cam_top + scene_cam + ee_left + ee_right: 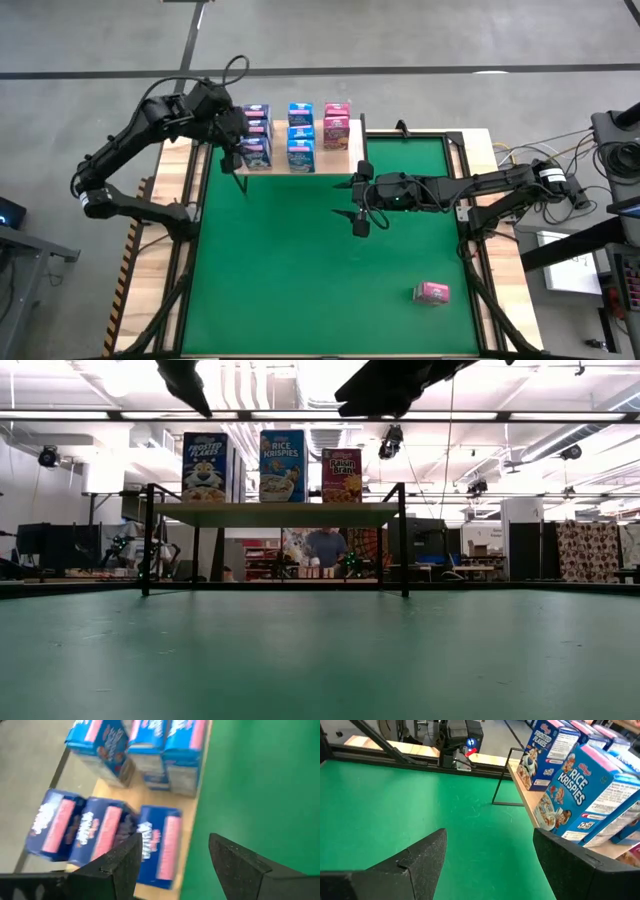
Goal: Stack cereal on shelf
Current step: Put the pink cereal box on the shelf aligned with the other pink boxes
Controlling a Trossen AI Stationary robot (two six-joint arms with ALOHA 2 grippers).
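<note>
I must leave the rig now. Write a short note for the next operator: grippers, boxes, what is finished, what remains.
Left gripper: open, empty, above the shelf at the Frosted Flakes row.
Right gripper: open, empty, over the green mat near the shelf.
Done: three rows stand on the shelf: Frosted Flakes, Rice Krispies, Raisin Bran.
Left: one pink box lies on the mat on the right arm's side; it is not yet shelved.
</note>
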